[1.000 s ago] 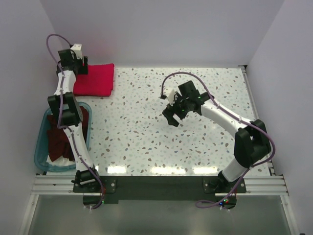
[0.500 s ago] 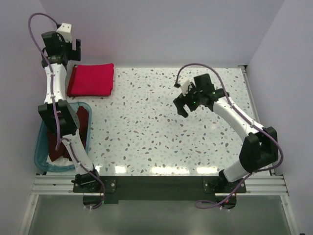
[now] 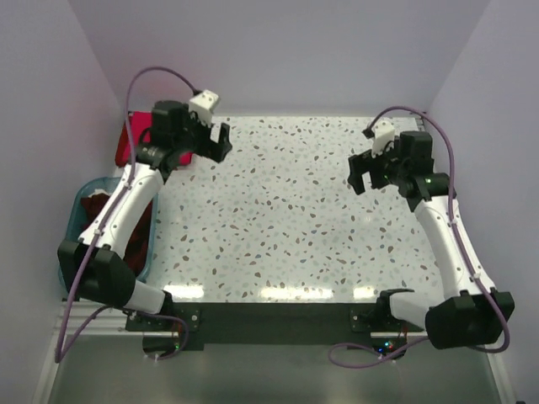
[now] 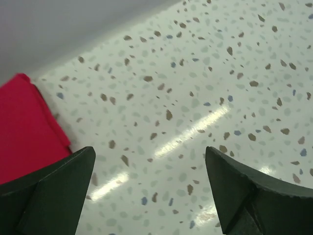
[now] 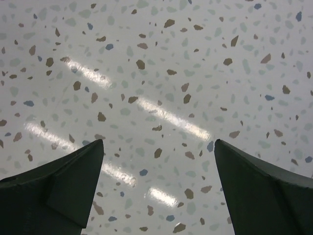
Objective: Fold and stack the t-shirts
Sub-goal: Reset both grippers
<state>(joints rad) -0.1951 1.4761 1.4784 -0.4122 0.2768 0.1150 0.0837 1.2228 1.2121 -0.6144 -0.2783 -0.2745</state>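
Left gripper [image 4: 150,152] gapes wide and empty near the folded crimson t-shirt [image 4: 24,127], right gripper [image 5: 159,143] equally wide over the speckled table [image 5: 161,73]

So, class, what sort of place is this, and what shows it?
Probably a robot lab cell: left arm and right arm bolted to a speckled table, bare walls, a tub of red shirts.

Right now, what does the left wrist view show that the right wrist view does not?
Only the left wrist view: the crimson t-shirt at its left edge, and grey wall. Only the right wrist view: nothing of its own. Both: the speckled tabletop, and an open gripper holding nothing, the left gripper in one, the right gripper in the other.
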